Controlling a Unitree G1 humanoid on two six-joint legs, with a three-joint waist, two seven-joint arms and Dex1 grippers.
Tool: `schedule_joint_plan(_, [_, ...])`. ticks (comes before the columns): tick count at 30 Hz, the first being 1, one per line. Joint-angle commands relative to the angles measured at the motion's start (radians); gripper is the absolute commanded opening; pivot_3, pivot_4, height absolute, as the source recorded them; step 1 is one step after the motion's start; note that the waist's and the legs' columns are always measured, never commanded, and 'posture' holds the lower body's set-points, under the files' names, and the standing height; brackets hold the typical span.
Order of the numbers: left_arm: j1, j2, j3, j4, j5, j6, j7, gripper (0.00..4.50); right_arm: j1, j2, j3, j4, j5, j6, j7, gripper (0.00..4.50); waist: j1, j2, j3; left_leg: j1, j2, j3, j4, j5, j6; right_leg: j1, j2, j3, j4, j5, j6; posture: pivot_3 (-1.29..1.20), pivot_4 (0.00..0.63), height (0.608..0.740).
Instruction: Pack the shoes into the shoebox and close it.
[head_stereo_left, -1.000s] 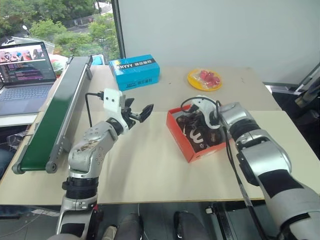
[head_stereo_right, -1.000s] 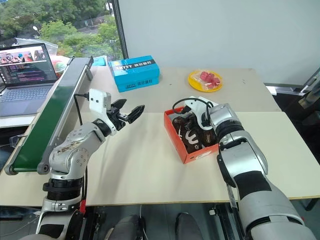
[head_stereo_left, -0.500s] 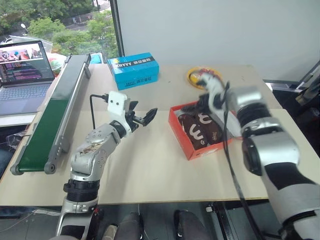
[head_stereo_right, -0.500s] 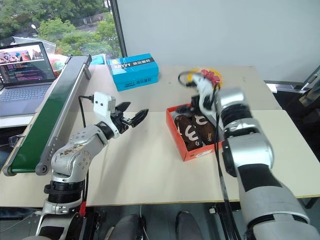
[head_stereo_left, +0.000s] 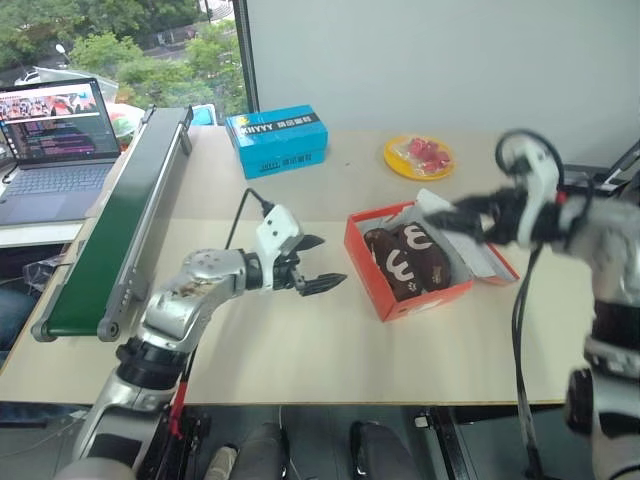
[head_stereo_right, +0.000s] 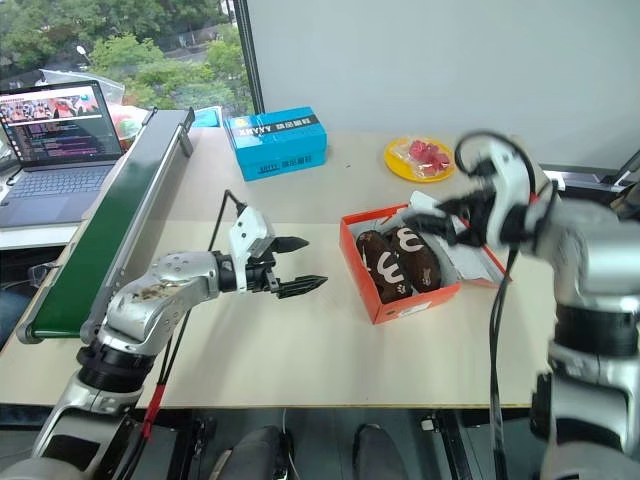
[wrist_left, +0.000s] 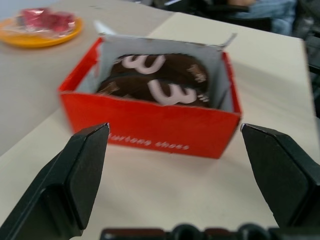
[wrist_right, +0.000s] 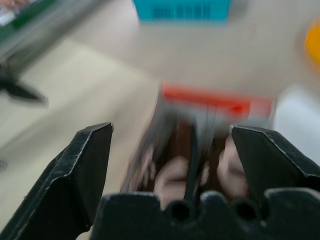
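The right gripper (head_stereo_right: 447, 215) is blurred, seemingly spread and empty, now lifted above the shoebox (head_stereo_left: 420, 296) it reached into a second ago. Both shoes (head_stereo_left: 408, 259) lie inside; the lid hangs open on the right. Bare table (head_stereo_left: 300, 350) surrounds the left gripper (head_stereo_left: 322, 263), spread wide, nearer the box.

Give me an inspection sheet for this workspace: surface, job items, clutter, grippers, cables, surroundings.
Surface: beige table.
Job's things: two dark brown sneakers with white side marks lie side by side in the orange-red cardboard shoebox; white-lined lid open.
Clutter: blue box with white lettering; yellow plate of red items.
Grippers: left gripper open, facing the shoebox; right gripper open above it, empty.
Cables: black cable on left arm; black cable on right arm.
Surroundings: green conveyor, open laptop, window.
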Motion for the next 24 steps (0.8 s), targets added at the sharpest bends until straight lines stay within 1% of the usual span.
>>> schedule_joint_plan(1, [-0.033,-0.003,0.014,0.010,0.009,-0.034,-0.029,4.50,0.101,-0.019,-0.083,-0.118,0.042,0.012,-0.034,2.70,-0.009,0.000,0.000,0.000,0.000,0.000,0.000,0.000,0.000,0.000,0.000,0.001,0.000,0.000,0.000,0.00,0.150,0.740])
schedule_joint_plan(2, [-0.035,-0.005,0.015,0.012,0.010,-0.034,-0.035,4.50,0.122,-0.021,-0.089,-0.129,0.050,0.008,-0.042,2.31,-0.014,0.001,0.000,0.001,-0.001,0.000,0.000,0.000,0.000,0.000,0.000,0.003,0.001,0.000,0.000,0.00,0.150,0.740])
schedule_joint_plan(4, [-0.041,-0.006,0.017,0.016,0.001,-0.026,-0.056,4.50,0.213,-0.071,-0.080,-0.157,0.038,-0.032,-0.028,1.58,-0.020,0.001,0.000,0.003,-0.001,-0.003,0.000,0.000,0.000,0.000,0.000,0.005,0.001,0.000,0.001,0.00,0.150,0.740])
schedule_joint_plan(5, [-0.042,-0.006,0.017,0.017,-0.002,-0.023,-0.066,4.50,0.244,-0.090,-0.077,-0.165,0.036,-0.046,-0.023,1.36,-0.020,0.001,0.000,0.003,-0.001,-0.003,0.000,0.000,0.000,0.001,0.000,0.005,0.001,-0.001,0.002,0.00,0.150,0.740])
schedule_joint_plan(6, [-0.040,0.005,0.012,0.015,-0.004,-0.022,-0.090,4.50,0.278,-0.105,-0.084,-0.158,0.035,-0.068,-0.016,0.95,-0.020,0.001,0.000,0.003,-0.001,-0.003,0.000,0.000,0.000,0.001,0.000,0.003,0.001,-0.001,0.002,0.00,0.150,0.740])
schedule_joint_plan(7, [-0.040,0.016,0.010,0.017,-0.001,-0.022,-0.109,4.50,0.300,-0.112,-0.087,-0.131,0.026,-0.097,-0.021,0.69,-0.020,0.001,0.000,0.003,-0.001,-0.003,0.000,0.000,0.001,0.001,0.000,0.003,0.001,-0.002,0.002,0.00,0.150,0.740])
schedule_joint_plan(8, [-0.040,0.022,0.009,0.016,0.002,-0.021,-0.120,4.50,0.317,-0.117,-0.090,-0.111,0.021,-0.120,-0.027,0.28,-0.021,0.001,0.000,0.003,-0.001,-0.003,0.000,-0.001,0.001,0.001,0.000,0.003,0.001,-0.002,0.002,0.00,0.150,0.740])
schedule_joint_plan(9, [-0.047,0.024,0.013,0.023,0.005,-0.021,-0.124,4.50,0.341,-0.117,-0.080,-0.073,0.004,-0.144,-0.041,0.05,-0.022,0.001,0.000,0.003,-0.001,-0.003,0.000,-0.001,0.001,0.001,0.000,0.003,0.001,-0.002,0.002,0.00,0.150,0.740])
schedule_joint_plan(12, [-0.065,0.015,0.032,0.036,0.014,-0.032,-0.110,4.50,0.410,-0.154,0.021,0.008,-0.105,-0.252,-0.097,0.05,-0.020,0.001,0.000,0.003,-0.002,-0.002,0.001,-0.001,0.001,0.002,0.000,0.003,0.001,-0.002,0.002,0.00,0.150,0.740])
schedule_joint_plan(13, [-0.068,0.005,0.042,0.035,0.011,-0.037,-0.099,4.50,0.409,-0.147,0.040,0.025,-0.120,-0.275,-0.116,0.05,-0.019,0.001,0.000,0.003,-0.003,-0.002,0.001,-0.001,0.001,0.002,-0.001,0.003,0.001,-0.002,0.002,0.00,0.150,0.740])
schedule_joint_plan(17, [-0.079,-0.032,0.083,0.023,-0.004,-0.052,-0.065,4.50,0.347,-0.071,0.100,0.169,-0.184,-0.380,-0.215,0.05,-0.024,0.000,0.000,0.003,-0.003,-0.002,0.001,-0.001,0.001,0.002,-0.001,0.004,0.001,-0.002,0.003,0.00,0.150,0.740])
schedule_joint_plan(24, [-0.068,0.010,0.101,-0.011,-0.009,-0.009,-0.076,4.50,0.263,0.048,0.122,0.442,-0.238,-0.570,-0.313,0.05,-0.024,0.001,0.000,0.003,-0.003,-0.001,0.001,-0.001,0.001,0.002,-0.001,0.004,0.001,-0.002,0.003,0.00,0.150,0.740])
